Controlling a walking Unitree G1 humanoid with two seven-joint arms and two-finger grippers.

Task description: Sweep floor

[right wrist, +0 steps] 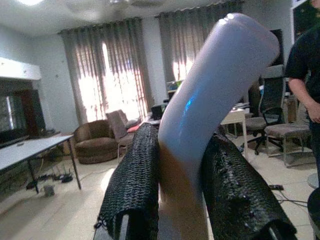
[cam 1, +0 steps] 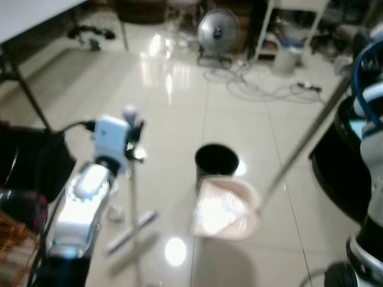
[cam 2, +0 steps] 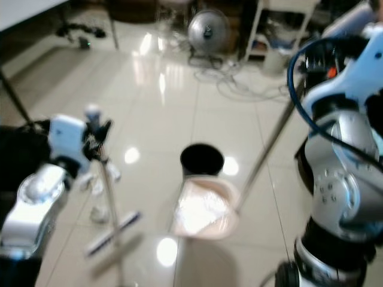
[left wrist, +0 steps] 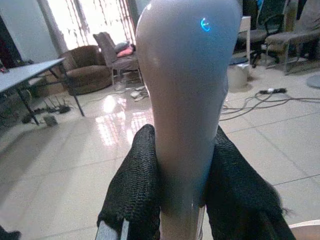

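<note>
The broom (cam 2: 111,230) is pinched at its handle by the left hand (left wrist: 185,200), head off the floor (cam 1: 179,107), while the dustpan (cam 1: 226,206), right of it, is clamped by the right hand (right wrist: 182,200), also raised off the floor.

I am working in a large living room that doubles as a workspace. The floor (cam 1: 179,107) is glossy pale tile, with tall curtained windows (right wrist: 105,75) at the far wall. A brown armchair (right wrist: 95,145) and a second chair (left wrist: 112,50) sit below them. There is also a long grey table (right wrist: 30,147), office chairs (right wrist: 277,130), a standing fan (cam 1: 217,30), and cables (cam 1: 257,86) trailing across the tile.
</note>
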